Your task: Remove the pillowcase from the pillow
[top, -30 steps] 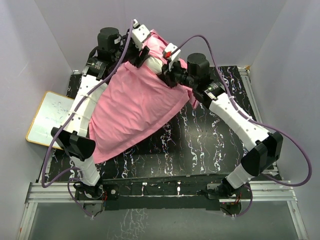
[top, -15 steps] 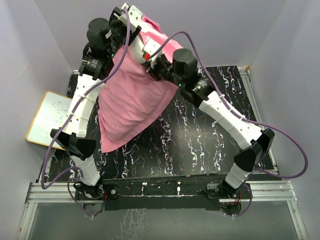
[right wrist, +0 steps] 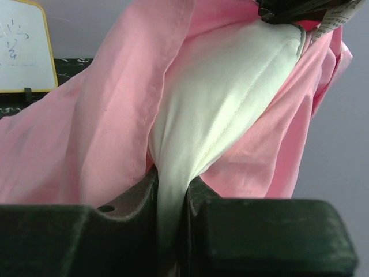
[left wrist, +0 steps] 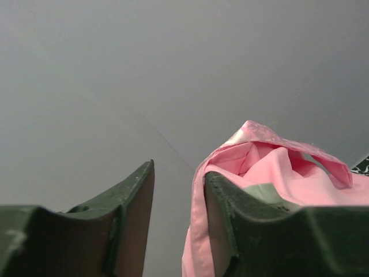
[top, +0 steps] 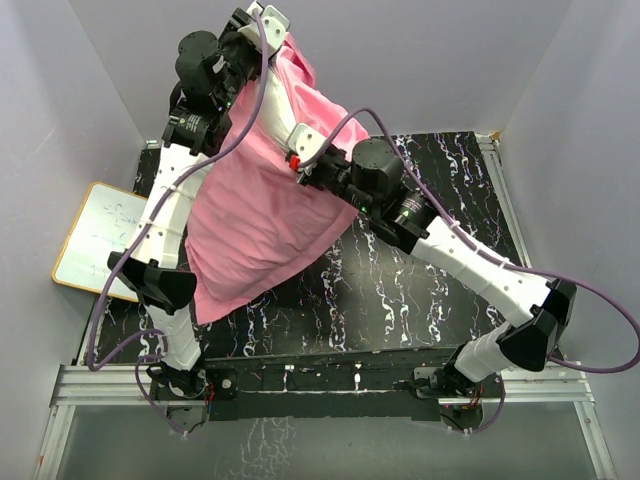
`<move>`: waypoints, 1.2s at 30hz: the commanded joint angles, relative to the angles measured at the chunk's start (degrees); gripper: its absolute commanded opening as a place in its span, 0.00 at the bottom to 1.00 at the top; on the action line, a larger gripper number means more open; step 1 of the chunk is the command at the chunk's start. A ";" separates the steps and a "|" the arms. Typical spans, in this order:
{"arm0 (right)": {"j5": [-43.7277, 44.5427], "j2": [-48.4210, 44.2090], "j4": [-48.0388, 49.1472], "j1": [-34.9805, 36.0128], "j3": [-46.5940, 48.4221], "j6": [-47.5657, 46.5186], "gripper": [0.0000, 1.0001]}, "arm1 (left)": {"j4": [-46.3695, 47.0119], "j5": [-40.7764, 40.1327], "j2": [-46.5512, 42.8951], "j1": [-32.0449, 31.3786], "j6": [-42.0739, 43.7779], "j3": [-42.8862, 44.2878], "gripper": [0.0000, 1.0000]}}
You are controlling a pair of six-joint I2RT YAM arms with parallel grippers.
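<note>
The pink pillowcase [top: 255, 220] hangs in a long drape from my raised left gripper [top: 262, 28] down to the table's left side. In the left wrist view my left gripper [left wrist: 179, 170] stands open, and the pillowcase's hem [left wrist: 199, 231] lies over its right finger [left wrist: 230, 213]. My right gripper [top: 298, 165] is lower, at the drape's right edge. In the right wrist view it [right wrist: 172, 179] is shut on a pinch of the white pillow [right wrist: 230, 86], which bulges out of the pillowcase [right wrist: 86, 115]. The pillow is partly visible in the top view.
A white board with a yellow frame [top: 100, 240] lies off the table's left edge and shows in the right wrist view [right wrist: 23, 46]. The black marbled table [top: 430, 200] has grey walls close behind and beside it. An aluminium rail [top: 320, 385] runs along the near edge.
My left arm rose toward the back wall, lifting the pillowcase's top. My right gripper moved up with the pillow. The drape now hangs longer and narrower.
</note>
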 commanded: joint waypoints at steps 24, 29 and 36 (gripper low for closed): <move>6.30 -17.54 23.88 -4.89 -19.23 14.64 0.08 | -15.93 7.98 7.39 14.75 -33.14 3.03 0.41; 1.77 -17.87 28.65 -9.54 -22.13 19.05 0.08 | -18.67 24.48 -0.24 18.02 -31.92 -9.60 0.52; -8.64 -10.84 26.10 -9.60 -12.48 19.21 0.08 | -18.51 38.72 -6.37 18.01 -29.40 -7.36 0.82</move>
